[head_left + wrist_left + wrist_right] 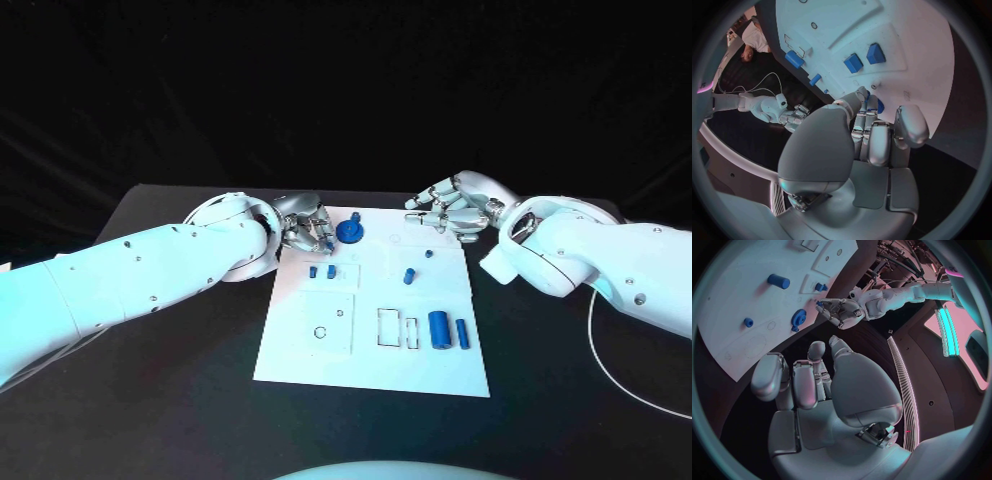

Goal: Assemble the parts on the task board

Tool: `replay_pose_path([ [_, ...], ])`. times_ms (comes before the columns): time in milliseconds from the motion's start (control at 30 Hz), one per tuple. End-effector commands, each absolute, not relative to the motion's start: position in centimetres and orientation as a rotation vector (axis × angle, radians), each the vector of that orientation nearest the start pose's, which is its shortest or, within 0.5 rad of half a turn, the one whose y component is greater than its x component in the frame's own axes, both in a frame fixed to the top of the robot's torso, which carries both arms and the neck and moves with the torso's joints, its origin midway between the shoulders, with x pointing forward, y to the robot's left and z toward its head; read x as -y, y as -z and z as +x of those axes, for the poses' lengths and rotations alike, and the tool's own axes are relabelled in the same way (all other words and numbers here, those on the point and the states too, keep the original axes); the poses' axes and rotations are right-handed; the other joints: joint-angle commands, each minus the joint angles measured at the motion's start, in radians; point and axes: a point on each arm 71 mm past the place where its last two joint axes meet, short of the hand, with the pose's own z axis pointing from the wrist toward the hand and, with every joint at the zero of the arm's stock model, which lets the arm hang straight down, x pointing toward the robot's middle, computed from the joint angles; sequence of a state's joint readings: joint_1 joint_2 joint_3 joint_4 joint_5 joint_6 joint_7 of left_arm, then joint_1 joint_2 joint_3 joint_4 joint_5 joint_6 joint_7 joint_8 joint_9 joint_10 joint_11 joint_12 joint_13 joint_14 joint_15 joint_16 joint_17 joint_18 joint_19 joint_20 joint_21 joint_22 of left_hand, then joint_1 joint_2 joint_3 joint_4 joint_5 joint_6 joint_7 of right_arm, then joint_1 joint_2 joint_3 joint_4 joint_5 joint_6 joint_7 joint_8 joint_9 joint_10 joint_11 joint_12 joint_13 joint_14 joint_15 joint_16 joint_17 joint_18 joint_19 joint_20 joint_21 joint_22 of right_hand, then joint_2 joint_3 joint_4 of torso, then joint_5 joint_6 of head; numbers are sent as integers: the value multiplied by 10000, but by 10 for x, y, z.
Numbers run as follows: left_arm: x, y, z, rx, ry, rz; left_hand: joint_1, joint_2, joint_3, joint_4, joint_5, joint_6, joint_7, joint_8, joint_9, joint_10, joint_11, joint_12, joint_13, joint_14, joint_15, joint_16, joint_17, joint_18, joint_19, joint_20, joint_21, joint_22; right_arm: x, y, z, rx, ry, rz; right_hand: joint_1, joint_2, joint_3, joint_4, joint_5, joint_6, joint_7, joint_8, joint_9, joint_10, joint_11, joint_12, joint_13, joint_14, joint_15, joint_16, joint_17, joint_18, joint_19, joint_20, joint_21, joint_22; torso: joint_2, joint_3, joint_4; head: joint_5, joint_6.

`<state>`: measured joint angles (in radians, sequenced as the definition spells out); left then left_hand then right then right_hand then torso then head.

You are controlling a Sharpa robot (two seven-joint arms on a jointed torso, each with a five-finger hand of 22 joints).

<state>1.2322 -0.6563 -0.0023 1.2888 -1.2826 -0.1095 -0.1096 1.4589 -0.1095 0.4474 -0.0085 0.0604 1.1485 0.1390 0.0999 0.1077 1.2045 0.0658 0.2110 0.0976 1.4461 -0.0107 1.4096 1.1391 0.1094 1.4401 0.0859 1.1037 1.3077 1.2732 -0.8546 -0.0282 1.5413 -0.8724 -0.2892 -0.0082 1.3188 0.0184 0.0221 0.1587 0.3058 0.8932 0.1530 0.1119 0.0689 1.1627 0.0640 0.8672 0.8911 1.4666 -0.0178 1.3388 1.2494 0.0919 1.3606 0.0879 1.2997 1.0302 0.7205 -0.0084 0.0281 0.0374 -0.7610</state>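
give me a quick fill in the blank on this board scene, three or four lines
1. The blue gear stands at the far edge of the white task board, right beside the ______ hand.
2. The parts on the board are all coloured ______.
3. The two blue cylinders lie side by side near the board's ______ edge.
4. The right hand holds ______.

Missing words: left; blue; right; nothing
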Motion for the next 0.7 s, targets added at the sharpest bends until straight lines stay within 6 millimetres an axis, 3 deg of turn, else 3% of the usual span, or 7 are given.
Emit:
replay_pose_path([
  [33,-171,184,534,-18644,6786,590,-67,-29,45,-4,55,71,-4,13,10,89,-11,-44,9,73,-25,19,-14,-198,63,20,47,470,201,149,496,-17246,-10083,3118,11,68,19,59,53,34,36,35,-3,-27,5,7,10,389,8,-32,5,101,-28,-30,-33,13,1,17,-7,7,5],
  [700,-169,192,537,-18812,6125,1156,-75,-41,69,-23,55,85,-12,11,10,113,-17,-51,19,75,-26,18,-16,-201,64,20,66,487,199,151,495,-17283,-10130,3106,5,71,10,72,53,41,35,40,-1,-26,5,7,0,391,8,-35,3,102,-27,-30,-37,7,-4,13,-4,36,-62],
])
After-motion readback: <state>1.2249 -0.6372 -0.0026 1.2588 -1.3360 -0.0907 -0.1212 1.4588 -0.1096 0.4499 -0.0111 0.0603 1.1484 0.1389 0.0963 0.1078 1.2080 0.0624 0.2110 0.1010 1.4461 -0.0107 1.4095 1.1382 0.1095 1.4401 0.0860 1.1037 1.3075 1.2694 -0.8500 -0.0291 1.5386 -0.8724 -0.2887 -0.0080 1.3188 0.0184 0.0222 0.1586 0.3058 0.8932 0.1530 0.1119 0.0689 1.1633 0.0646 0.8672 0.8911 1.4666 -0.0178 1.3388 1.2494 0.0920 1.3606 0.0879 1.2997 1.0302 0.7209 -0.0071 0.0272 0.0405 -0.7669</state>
